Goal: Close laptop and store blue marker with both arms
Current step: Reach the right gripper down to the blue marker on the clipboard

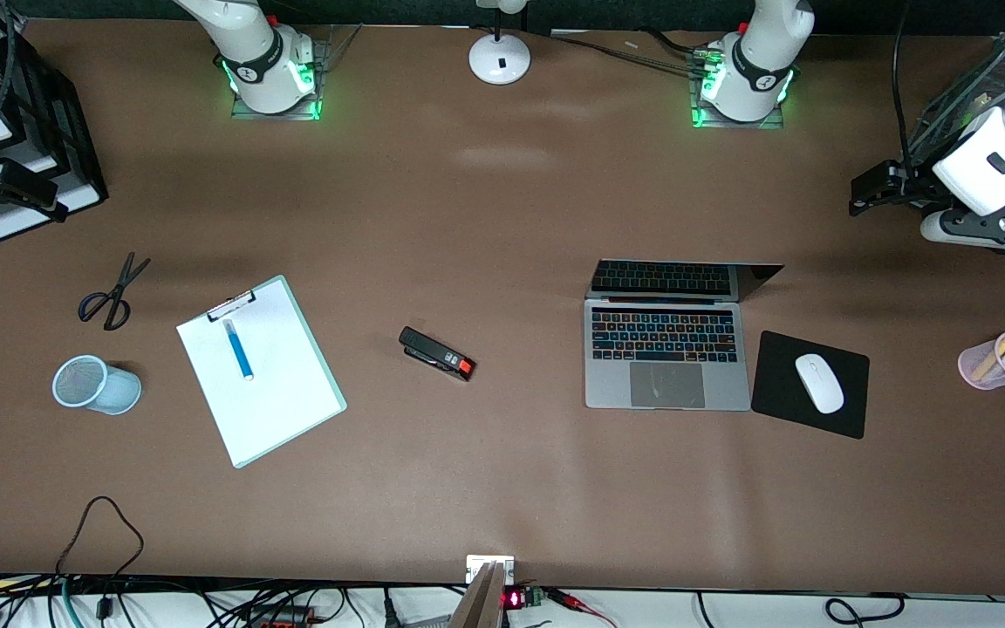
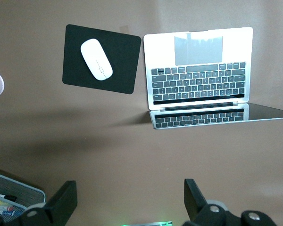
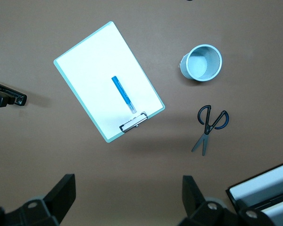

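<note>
The silver-grey laptop stands open on the table toward the left arm's end, its screen upright. The blue marker lies on the white sheet of a clipboard toward the right arm's end. My left gripper hangs open high over bare table near its base, well short of the laptop. My right gripper hangs open high over bare table, short of the clipboard. Neither gripper holds anything, and both show in the front view.
A pale blue mesh cup stands upright beside the clipboard, with scissors close by. A black stapler sits mid-table. A white mouse rests on a black pad beside the laptop. A pink pen cup and a black file tray stand at the table's ends.
</note>
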Robot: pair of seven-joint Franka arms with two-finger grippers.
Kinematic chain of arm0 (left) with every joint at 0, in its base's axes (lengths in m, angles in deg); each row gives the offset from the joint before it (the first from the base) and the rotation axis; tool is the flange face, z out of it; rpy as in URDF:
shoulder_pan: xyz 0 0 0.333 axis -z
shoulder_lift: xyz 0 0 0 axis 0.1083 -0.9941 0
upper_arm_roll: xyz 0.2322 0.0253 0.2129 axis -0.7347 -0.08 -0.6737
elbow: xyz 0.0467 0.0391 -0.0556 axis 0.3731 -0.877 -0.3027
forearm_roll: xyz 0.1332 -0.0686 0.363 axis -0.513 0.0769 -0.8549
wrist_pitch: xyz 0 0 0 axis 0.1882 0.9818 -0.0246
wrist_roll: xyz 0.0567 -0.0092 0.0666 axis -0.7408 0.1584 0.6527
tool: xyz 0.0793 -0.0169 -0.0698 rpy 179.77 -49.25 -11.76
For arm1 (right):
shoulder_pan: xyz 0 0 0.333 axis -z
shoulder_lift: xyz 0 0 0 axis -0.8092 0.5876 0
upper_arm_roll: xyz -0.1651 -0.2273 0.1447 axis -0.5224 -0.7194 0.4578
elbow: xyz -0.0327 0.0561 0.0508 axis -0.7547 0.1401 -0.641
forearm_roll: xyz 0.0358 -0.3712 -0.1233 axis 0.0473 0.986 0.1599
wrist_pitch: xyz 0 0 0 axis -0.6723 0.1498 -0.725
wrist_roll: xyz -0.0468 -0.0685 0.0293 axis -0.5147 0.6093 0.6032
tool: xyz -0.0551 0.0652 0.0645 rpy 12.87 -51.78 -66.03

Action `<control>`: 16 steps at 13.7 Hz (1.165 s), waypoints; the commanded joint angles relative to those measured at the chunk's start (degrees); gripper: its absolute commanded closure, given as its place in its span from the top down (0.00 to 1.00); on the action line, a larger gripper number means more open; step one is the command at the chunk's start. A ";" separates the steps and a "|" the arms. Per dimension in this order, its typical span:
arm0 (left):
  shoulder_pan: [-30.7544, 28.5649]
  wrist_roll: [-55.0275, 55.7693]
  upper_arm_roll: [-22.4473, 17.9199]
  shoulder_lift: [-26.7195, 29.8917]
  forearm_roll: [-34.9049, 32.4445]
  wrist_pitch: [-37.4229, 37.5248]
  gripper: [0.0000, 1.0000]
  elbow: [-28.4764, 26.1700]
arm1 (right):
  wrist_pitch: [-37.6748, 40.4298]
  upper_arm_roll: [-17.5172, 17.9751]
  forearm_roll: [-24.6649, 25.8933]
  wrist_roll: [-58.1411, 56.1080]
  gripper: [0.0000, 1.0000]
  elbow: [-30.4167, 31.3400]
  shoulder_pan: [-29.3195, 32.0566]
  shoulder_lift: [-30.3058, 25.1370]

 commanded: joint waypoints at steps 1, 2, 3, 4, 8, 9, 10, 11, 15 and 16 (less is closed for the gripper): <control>-0.15 -1.44 -0.24 0.37 0.24 0.67 1.00 0.04 | 0.70 0.28 0.73 -0.38 1.00 -0.04 0.02 -1.03; -0.24 -1.53 -0.24 0.37 0.24 0.67 1.00 0.04 | 0.71 0.28 0.73 -0.21 1.00 -0.30 0.02 -0.94; -0.24 -1.44 -0.24 0.37 0.24 0.67 1.00 0.04 | 0.71 0.20 0.73 -0.47 1.00 -0.74 0.11 -0.77; -0.24 -1.44 -0.24 0.37 0.24 1.02 1.00 0.04 | 0.79 0.11 0.73 -0.64 1.00 -0.74 0.11 -0.68; -0.68 -1.53 -0.33 0.37 0.24 1.11 1.00 0.04 | 0.71 0.20 0.73 -0.03 1.00 -0.48 0.02 1.16; -0.68 -1.53 -0.24 0.37 0.24 1.11 1.00 0.04 | 0.10 0.20 0.82 -0.03 1.00 -0.66 -0.16 2.04; -0.68 -1.53 -0.32 0.37 0.24 1.11 1.00 0.13 | -0.08 0.20 0.73 -0.03 1.00 -0.74 -0.33 2.92; -0.68 -1.53 -0.24 0.37 0.24 1.11 1.00 0.04 | -0.96 0.20 0.04 -0.03 1.00 -0.74 -0.16 4.40; -0.68 -1.44 -0.24 0.37 0.24 1.11 1.00 0.13 | -6.93 0.37 -0.23 -2.91 1.00 -1.27 -1.21 10.64; -0.68 -1.44 -0.24 0.37 0.24 1.11 1.00 0.13 | -8.07 0.37 -0.23 -4.76 1.00 -1.45 -1.56 12.14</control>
